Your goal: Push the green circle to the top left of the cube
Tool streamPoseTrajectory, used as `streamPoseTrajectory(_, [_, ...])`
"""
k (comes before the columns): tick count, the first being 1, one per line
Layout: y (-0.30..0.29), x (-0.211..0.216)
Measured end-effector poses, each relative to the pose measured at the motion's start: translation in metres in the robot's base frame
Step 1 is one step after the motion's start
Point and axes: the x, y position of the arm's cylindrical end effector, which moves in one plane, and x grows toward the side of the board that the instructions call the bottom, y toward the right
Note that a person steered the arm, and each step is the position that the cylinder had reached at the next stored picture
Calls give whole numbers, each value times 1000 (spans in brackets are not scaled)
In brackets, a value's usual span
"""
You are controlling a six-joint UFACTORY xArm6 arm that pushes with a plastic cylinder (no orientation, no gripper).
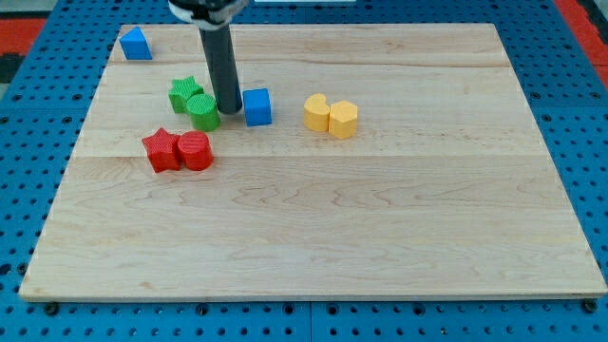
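Note:
The green circle [203, 112] is a short green cylinder on the wooden board, left of the blue cube [257, 106]. My tip [229, 111] stands between them, close against the circle's right side and a little left of the cube. The dark rod rises from there to the view's top. A green star [186, 93] touches the circle on its upper left.
A red star [161, 149] and a red round block [195, 151] sit together below the green pair. Two yellow blocks [317, 112] [343, 120] sit right of the cube. A blue block [136, 44] lies at the board's top left corner. The board's edge [313, 296] runs along the bottom.

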Motion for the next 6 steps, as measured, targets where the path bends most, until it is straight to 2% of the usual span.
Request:
streamPoseTrajectory(1, [-15, 35])
streamPoseTrajectory(2, [-61, 28])
streamPoseTrajectory(3, [-46, 1])
streamPoseTrajectory(4, [16, -26])
streamPoseTrajectory(5, [23, -44])
streamPoseTrajectory(6, [-22, -40])
